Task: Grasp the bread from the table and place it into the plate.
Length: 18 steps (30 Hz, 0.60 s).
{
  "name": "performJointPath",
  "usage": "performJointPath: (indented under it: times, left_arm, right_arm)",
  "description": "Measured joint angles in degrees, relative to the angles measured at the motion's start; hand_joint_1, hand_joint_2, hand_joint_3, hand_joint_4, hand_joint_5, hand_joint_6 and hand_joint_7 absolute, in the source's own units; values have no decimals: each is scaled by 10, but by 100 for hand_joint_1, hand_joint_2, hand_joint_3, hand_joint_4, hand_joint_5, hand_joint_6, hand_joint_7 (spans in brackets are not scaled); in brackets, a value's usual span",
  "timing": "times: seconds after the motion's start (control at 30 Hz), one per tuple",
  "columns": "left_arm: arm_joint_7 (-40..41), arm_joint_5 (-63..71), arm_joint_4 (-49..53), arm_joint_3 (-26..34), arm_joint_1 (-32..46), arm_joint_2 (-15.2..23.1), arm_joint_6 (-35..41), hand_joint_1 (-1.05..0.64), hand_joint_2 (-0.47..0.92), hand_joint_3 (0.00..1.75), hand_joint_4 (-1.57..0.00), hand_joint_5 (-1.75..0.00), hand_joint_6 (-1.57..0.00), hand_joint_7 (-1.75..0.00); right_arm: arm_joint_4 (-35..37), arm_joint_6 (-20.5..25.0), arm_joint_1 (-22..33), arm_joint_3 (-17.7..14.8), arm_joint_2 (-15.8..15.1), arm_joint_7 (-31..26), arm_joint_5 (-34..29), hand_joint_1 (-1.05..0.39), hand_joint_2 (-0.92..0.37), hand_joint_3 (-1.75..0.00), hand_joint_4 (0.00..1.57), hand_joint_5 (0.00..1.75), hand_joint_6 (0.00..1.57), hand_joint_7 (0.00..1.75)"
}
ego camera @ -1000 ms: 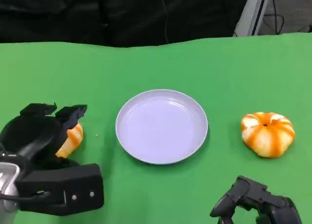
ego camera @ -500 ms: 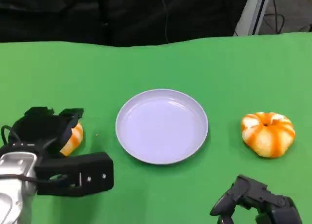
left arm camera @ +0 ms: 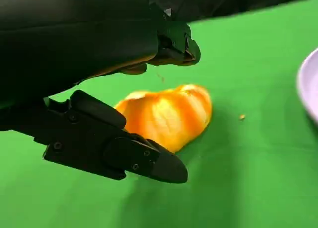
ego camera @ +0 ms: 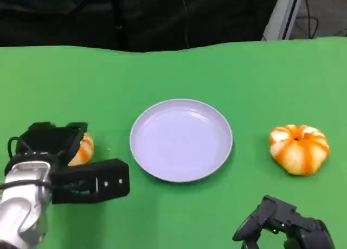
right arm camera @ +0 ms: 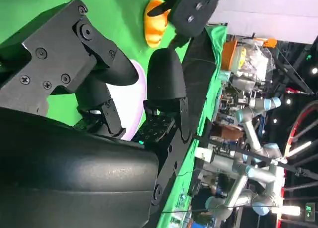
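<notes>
The green table [ego camera: 179, 70] carries the empty plate [ego camera: 181, 140] at centre, with one bread [ego camera: 82, 149] just left of it and a second bread [ego camera: 299, 149] well to its right. The step in hand is the grasp: the left hand [ego camera: 57, 158] brackets the left bread with fingers spread, not yet closed (contact cannot be confirmed), while the right hand [ego camera: 282, 224] rests low, loosely curled, holding nothing. Next, the fingers should close on the bread before lifting it toward the plate.

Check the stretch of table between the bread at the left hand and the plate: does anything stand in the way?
Nothing solid does. Between the bread by the left hand and the plate lies bare green table, apart from a tiny crumb.
</notes>
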Motion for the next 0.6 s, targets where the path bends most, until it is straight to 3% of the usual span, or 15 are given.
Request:
performJointPath:
  times: [0.23, 0.43, 0.6]
  left_arm:
    - [47, -29, 142, -21, -67, -30, -16, -63, 90, 0, -18, -25, -24, -2]
    - [115, -51, 297, -43, -127, -55, -54, -54, 89, 0, -26, -22, -31, -2]
    - [140, -67, 351, -57, -152, -61, -72, -50, 90, 0, -30, -21, -35, -2]
  right_arm:
    - [-1, 0, 2, 0, -1, 0, 0, -3, -35, -139, 79, 164, 83, 134]
    - [-2, 0, 3, 2, 0, 0, 0, -2, -35, -139, 79, 164, 83, 133]
    - [-3, 0, 4, 2, 0, 0, 0, -2, -35, -139, 79, 163, 84, 133]
